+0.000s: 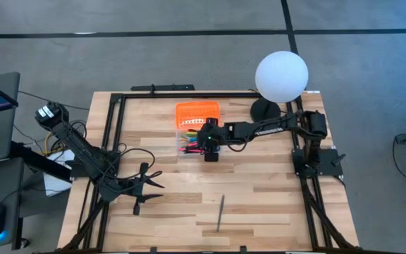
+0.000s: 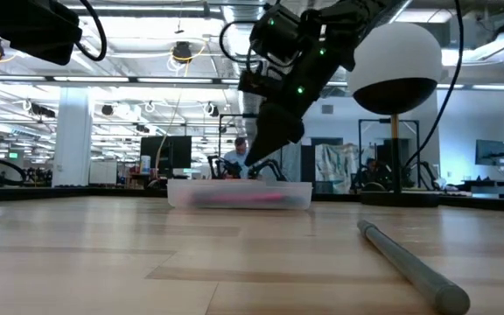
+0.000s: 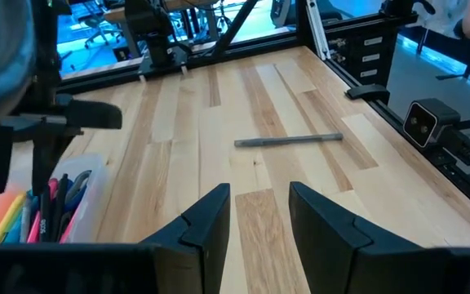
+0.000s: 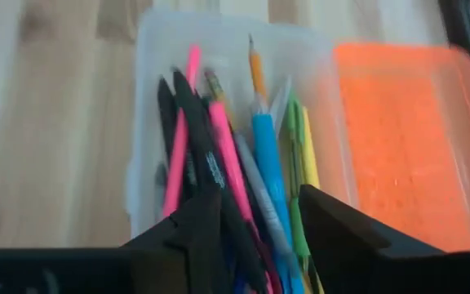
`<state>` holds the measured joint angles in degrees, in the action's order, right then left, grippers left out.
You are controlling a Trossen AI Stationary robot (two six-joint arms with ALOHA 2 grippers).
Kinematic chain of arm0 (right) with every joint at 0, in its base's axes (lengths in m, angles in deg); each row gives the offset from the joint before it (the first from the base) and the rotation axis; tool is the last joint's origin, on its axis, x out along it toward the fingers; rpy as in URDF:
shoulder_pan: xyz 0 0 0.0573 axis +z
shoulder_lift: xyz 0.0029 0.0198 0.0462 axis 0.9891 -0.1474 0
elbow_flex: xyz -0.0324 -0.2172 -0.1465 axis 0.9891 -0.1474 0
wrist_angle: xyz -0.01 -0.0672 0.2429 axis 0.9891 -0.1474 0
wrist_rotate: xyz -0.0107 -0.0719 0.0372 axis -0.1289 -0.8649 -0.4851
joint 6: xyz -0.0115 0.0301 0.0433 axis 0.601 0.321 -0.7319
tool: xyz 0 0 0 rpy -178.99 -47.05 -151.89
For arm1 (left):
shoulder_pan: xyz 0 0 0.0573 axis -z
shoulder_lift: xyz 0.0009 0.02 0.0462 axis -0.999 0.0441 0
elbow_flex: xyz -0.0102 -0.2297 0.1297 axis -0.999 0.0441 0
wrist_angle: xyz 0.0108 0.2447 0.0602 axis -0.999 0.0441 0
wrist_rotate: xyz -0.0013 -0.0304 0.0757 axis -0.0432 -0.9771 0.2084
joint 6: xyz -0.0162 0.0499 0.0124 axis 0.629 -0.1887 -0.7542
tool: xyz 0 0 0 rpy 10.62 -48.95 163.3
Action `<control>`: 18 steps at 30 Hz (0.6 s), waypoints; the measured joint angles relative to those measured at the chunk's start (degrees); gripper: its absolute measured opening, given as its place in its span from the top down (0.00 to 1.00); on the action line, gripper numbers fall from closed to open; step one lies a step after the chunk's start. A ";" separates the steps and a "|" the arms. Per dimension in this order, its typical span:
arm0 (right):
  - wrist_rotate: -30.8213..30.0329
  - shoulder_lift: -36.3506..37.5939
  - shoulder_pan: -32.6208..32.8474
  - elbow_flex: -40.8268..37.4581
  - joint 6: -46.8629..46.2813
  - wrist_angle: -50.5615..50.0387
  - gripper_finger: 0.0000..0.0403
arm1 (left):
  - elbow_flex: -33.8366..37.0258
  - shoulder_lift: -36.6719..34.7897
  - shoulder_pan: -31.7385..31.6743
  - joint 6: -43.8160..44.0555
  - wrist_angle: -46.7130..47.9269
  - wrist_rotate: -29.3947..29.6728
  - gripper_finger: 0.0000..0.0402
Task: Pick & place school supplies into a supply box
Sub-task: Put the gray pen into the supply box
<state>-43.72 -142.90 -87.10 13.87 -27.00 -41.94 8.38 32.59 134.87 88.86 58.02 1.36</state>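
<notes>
The supply box [image 1: 189, 140] is a clear tray with its orange lid [image 1: 197, 113] lying open on the far side. Several pens, pencils and markers [image 4: 235, 163] in pink, black, blue, green and yellow lie inside it. My right gripper [image 4: 259, 224] hangs open just above them, slanting down over the box's near end [image 2: 239, 194], with nothing between its fingers. One grey pen [image 1: 220, 212] lies flat on the table near the front edge. My left gripper [image 3: 259, 208] waits open at the front left, well away from the box.
A white globe lamp [image 1: 281, 75] on a dark stand rises at the far right, close behind my right arm. A black frame rail [image 1: 182, 94] borders the table. Bare wood lies between the box and the grey pen [image 3: 288, 140].
</notes>
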 joint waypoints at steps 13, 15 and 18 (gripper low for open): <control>0.29 4.21 7.95 -0.12 -5.03 -12.83 0.66 | 0.00 0.00 -0.02 1.26 2.75 0.03 0.69; 0.16 4.59 9.45 0.12 -7.41 -14.36 0.67 | 0.00 0.00 -0.02 1.22 3.10 0.02 0.69; 0.12 5.41 12.54 -0.05 -11.09 -17.34 0.68 | 0.00 0.00 -0.02 1.18 3.28 0.02 0.69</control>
<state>-43.60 -137.49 -74.56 13.82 -38.09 -59.28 8.38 32.59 134.84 90.04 61.31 1.38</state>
